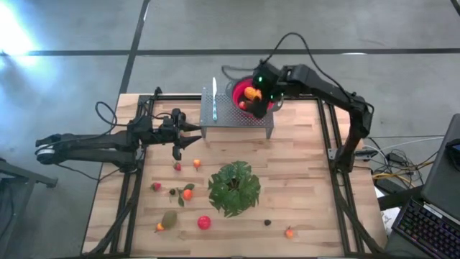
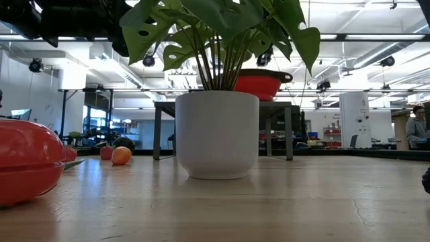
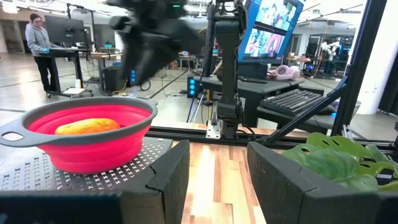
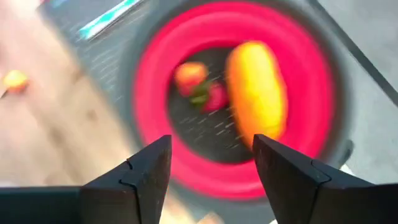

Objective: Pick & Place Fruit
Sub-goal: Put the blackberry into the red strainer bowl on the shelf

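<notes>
A red bowl [image 1: 246,88] stands on a perforated metal stand [image 1: 237,114] at the table's far side. In it lie a yellow-orange oblong fruit [image 4: 256,93], a small orange one [image 4: 189,73] and a small red one [image 4: 214,98]. My right gripper [image 4: 211,162] hangs open above the bowl, pointing steeply down, with nothing between its fingers. More fruit lies on the table's near left: red [image 1: 204,222], orange [image 1: 187,193], olive-green [image 1: 169,219]. My left gripper [image 3: 217,168] waits open at the left, level, facing the stand.
A potted leafy plant [image 1: 233,187] stands mid-table in a white pot [image 2: 216,134]. A dark fruit [image 1: 267,222] and an orange one [image 1: 289,232] lie near the front right. A black frame rail [image 1: 325,137] edges the table. People stand in the room beyond.
</notes>
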